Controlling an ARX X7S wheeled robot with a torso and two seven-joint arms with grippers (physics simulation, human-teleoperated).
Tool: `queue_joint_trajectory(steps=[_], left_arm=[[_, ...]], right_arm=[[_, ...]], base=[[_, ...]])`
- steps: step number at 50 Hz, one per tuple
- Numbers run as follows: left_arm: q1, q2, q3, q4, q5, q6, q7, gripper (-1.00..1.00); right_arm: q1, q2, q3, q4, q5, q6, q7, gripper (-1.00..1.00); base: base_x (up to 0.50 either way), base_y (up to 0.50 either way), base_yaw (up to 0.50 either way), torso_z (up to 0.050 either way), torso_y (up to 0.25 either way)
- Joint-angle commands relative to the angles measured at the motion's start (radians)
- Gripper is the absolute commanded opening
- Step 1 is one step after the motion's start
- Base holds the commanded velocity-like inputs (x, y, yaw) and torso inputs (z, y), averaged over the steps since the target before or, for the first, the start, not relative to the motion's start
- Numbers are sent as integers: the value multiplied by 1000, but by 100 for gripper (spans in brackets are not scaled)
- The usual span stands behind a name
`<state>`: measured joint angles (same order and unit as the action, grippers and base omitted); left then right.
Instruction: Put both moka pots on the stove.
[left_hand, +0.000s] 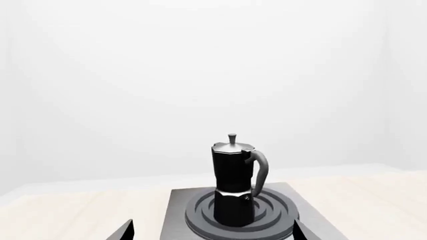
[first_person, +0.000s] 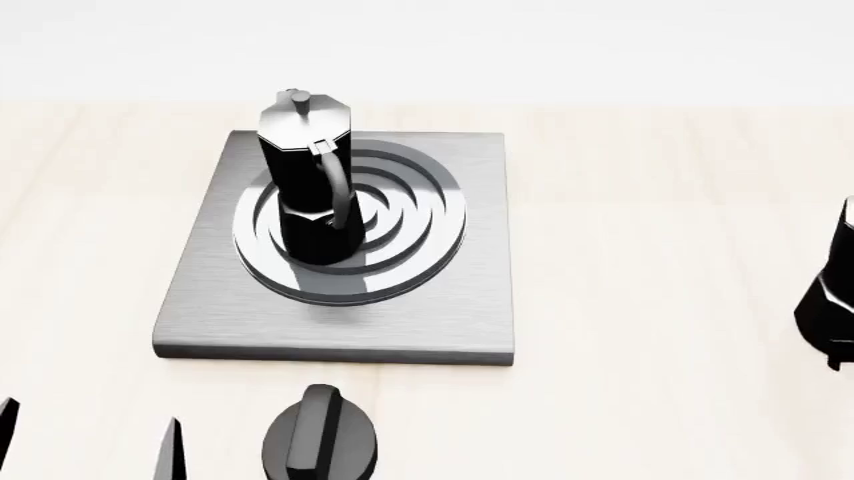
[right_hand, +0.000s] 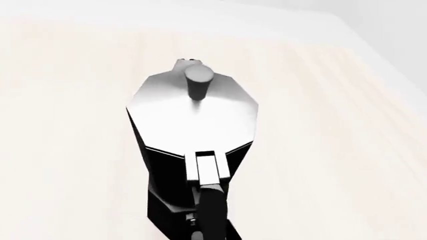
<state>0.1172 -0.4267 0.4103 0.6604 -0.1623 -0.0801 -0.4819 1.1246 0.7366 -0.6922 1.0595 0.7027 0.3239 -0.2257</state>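
One moka pot (first_person: 310, 185) stands upright on the ring burner of the stove (first_person: 441, 300), its handle turned toward me. My left gripper (first_person: 87, 440) hangs open short of the stove's front edge; both fingertips (left_hand: 125, 231) are apart, with nothing between them, and that pot (left_hand: 233, 185) is ahead. The other moka pot (first_person: 830, 290) is cut off by the right edge of the head view. The right wrist view looks down on its silvery lid (right_hand: 193, 112) and handle (right_hand: 212, 200) from very close. My right gripper's fingers do not stand out against the black pot.
A short black round dial knob (first_person: 320, 445) lies on the light wooden table (first_person: 641, 200) just in front of the stove, beside my left gripper. A white wall closes the back of the table.
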Motion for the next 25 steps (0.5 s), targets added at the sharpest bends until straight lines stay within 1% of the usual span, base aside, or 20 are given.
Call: queue_joint_trajectory(steps=[1, 8, 13, 18, 21, 25], left_arm=[[-2, -2, 4, 15, 0, -14, -6, 100], [-3, -4, 6, 30, 0, -28, -10, 100], [-2, -5, 5, 30, -1, -26, -12, 100], [-2, -5, 8, 27, -1, -22, -11, 100], [-3, -6, 6, 18, -4, -15, -11, 100], [-5, -5, 9, 14, -3, -13, -10, 100]], right_arm=[[-15, 6, -3, -30, -21, 0, 13, -100], [-38, 34, 4, -122, -5, 27, 38, -100], [-58, 68, 17, -263, 23, 61, 78, -100], [-61, 84, 37, -357, 39, 57, 116, -100], [-64, 103, 52, -449, 60, 70, 146, -100], [-62, 106, 58, -509, 66, 71, 162, -100]], base=[[0, 0, 0, 0, 0], [0, 0, 0, 0, 0], [0, 0, 0, 0, 0], [0, 0, 0, 0, 0], [0, 0, 0, 0, 0], [0, 0, 0, 0, 0]])
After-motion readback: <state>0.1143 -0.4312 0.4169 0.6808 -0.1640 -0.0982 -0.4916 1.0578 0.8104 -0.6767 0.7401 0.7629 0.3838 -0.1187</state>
